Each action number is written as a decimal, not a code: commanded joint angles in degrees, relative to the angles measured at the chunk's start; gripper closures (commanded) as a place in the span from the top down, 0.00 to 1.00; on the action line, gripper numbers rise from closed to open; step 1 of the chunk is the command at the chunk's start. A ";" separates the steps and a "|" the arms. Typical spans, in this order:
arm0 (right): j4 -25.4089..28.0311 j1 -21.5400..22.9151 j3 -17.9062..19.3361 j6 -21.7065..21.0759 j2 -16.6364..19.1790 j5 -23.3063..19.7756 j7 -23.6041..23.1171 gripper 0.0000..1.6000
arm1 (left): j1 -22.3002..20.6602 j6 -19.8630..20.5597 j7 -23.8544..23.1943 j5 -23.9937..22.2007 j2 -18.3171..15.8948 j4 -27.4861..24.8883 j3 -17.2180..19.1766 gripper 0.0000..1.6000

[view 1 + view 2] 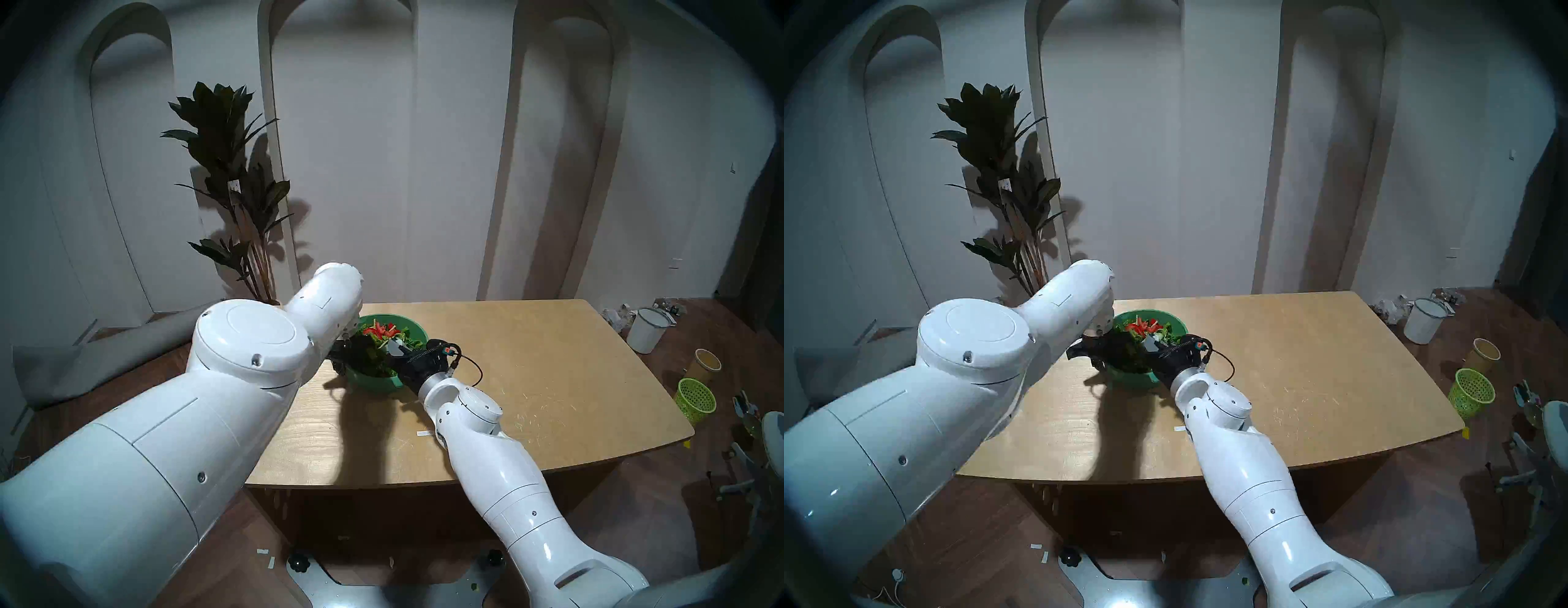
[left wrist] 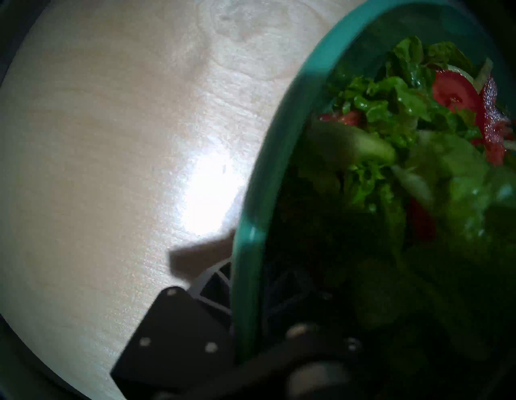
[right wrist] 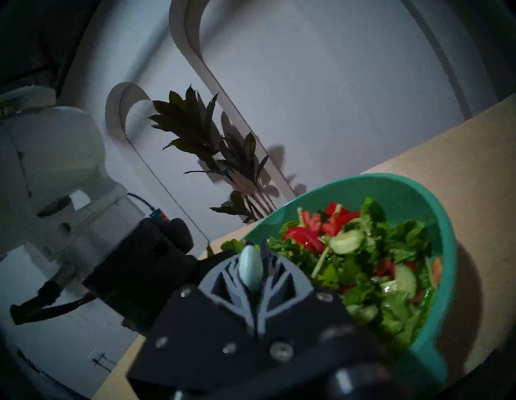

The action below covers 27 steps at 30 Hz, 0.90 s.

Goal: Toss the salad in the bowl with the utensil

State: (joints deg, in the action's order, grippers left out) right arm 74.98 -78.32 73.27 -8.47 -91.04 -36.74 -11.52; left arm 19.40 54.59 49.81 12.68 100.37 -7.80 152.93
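Right wrist view: right hand [image 3: 255,282] is gripping the spoon [image 3: 250,268] over the bowl [image 3: 444,229] near the counter's [image 1: 551,382] far left edge; left hand [image 2: 245,312] is pinching the rim. Salad [image 3: 363,259] is looking partly mixed, so tossing is likely midway. Nothing is blocking it; a basket [image 1: 695,399] is sitting on the floor.

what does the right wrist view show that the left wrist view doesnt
Only the right wrist view shows the pale mint plastic spoon pinched in the shut right gripper, cucumber slices, and the dark leafy plant. Only the left wrist view shows the left gripper clamped on the bowl's rim. Both show the round teal-green plastic bowl, its lettuce-and-tomato salad and the light wooden table.
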 commanded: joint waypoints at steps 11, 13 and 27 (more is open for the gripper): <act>9.74 -3.11 0.57 -2.61 6.00 1.68 -0.40 0.00 | 2.10 0.41 1.03 0.88 1.55 0.98 1.14 0.00; 10.63 -2.75 1.39 -3.08 7.99 2.62 -0.36 0.00 | 2.06 0.41 0.95 1.02 1.53 0.98 1.27 0.00; 16.86 2.08 2.52 -9.20 15.92 8.23 -3.79 0.00 | 1.98 0.41 0.85 2.00 1.57 0.98 2.13 0.00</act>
State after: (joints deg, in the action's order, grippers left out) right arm 86.92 -80.25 76.35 -15.67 -78.46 -30.11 -13.08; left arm 19.32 54.60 49.83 14.66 100.80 -7.92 154.70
